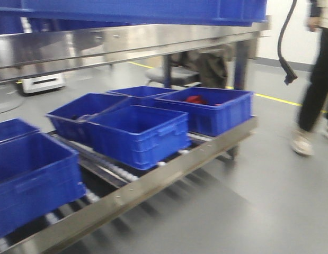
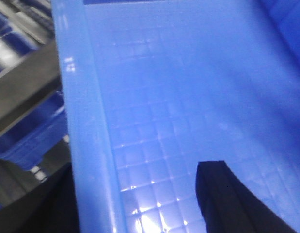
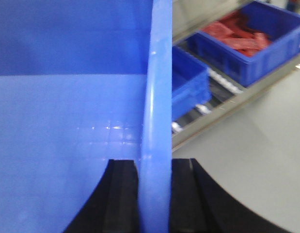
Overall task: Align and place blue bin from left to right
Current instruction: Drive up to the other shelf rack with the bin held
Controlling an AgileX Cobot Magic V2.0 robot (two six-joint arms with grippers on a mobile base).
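Observation:
The blue bin (image 1: 142,10) hangs raised across the top edge of the front view, in front of the steel frame; neither gripper shows there. In the right wrist view my right gripper (image 3: 153,196) is shut on the bin's thick rim (image 3: 157,97), with one black finger (image 3: 123,199) inside the bin and the other outside. In the left wrist view my left gripper (image 2: 133,206) straddles the opposite rim (image 2: 84,136). One finger (image 2: 237,204) lies against the gridded inner surface, and a dark shape sits outside the wall.
Several more blue bins stand on the roller conveyor (image 1: 169,169) below: one in front (image 1: 137,132), one with red parts (image 1: 206,108), one near left (image 1: 31,180). A steel beam (image 1: 126,42) runs above them. A person (image 1: 317,79) walks on the grey floor at right.

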